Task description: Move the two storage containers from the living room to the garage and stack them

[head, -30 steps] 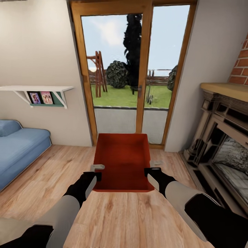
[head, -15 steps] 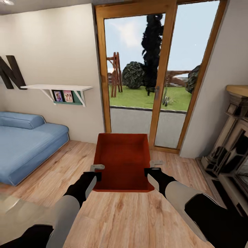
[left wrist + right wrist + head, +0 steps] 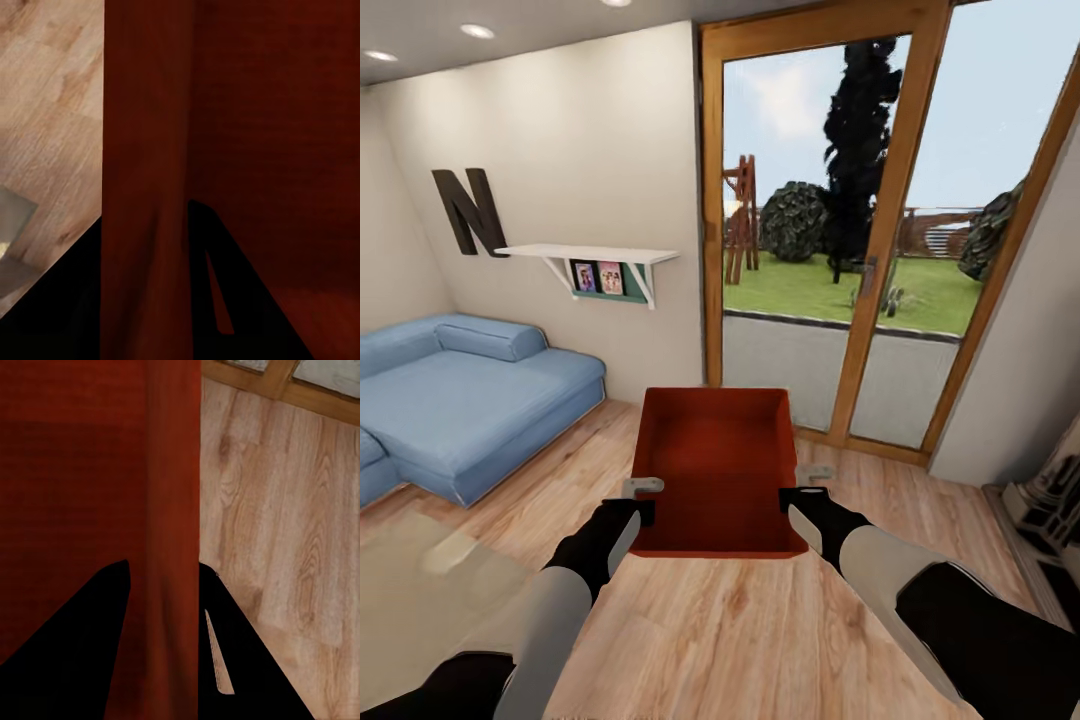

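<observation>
Left gripper (image 3: 643, 499) was clamped on the left side wall of the orange-red rectangular plastic storage container (image 3: 717, 468), and the right gripper (image 3: 797, 489) was clamped on the opposite wall, so I had the bin held between both arms, straight ahead of the trunk and clear of the light wood plank floor (image 3: 740, 640). Its long axis ran away from me toward the wood-framed glass door (image 3: 860, 230), open side up and empty, with each arm equally near its own wall. Carrying it out would, I judged, depend on keeping that even two-sided pinch while the base turned. I was in the living room, with the blue sectional sofa (image 3: 470, 390) to the left of the door; no garage or second bin was in sight. From the head camera I saw only the gripper backs at the rim. The left wrist camera showed the thin red wall (image 3: 146, 187) passing between dark fingers (image 3: 247, 307), and the right wrist camera showed its wall (image 3: 172, 510) likewise pinched between fingers (image 3: 75, 637), with planks beyond.
</observation>
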Controlling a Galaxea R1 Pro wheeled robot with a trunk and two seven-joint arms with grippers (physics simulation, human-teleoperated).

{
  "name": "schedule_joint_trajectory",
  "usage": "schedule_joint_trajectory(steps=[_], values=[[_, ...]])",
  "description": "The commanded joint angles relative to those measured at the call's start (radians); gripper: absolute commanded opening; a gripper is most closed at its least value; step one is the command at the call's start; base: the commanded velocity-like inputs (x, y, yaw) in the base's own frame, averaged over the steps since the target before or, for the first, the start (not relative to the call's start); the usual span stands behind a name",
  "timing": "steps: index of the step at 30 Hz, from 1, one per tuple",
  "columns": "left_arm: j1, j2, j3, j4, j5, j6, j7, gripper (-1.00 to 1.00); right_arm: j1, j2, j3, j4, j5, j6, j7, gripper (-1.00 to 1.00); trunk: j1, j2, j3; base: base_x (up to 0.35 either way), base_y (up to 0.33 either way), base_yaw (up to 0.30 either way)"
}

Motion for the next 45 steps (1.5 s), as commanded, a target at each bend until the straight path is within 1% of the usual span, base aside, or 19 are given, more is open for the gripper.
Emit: schedule_joint_trajectory(steps=[1,39,45], values=[[-0.001,-0.001,0.001,0.002,-0.004,0.008,0.007,-1.00,-0.001,-0.001,0.074,-0.003,0.033,-0.063,-0.085,-1.00,0.001,-0.002,-0.002,0.000,0.000,0.289],[-0.001,0.000,0.003,0.000,-0.004,0.007,0.007,-1.00,0.001,-0.002,0.072,0.008,0.029,-0.063,-0.085,-1.00,0.001,-0.002,0.018,0.000,0.000,0.289],[-0.001,-0.002,0.002,0.002,-0.004,-0.010,0.007,-1.00,0.001,-0.002,0.072,0.008,0.028,-0.063,-0.085,-1.00,0.001,-0.002,0.021,0.000,0.000,0.289]])
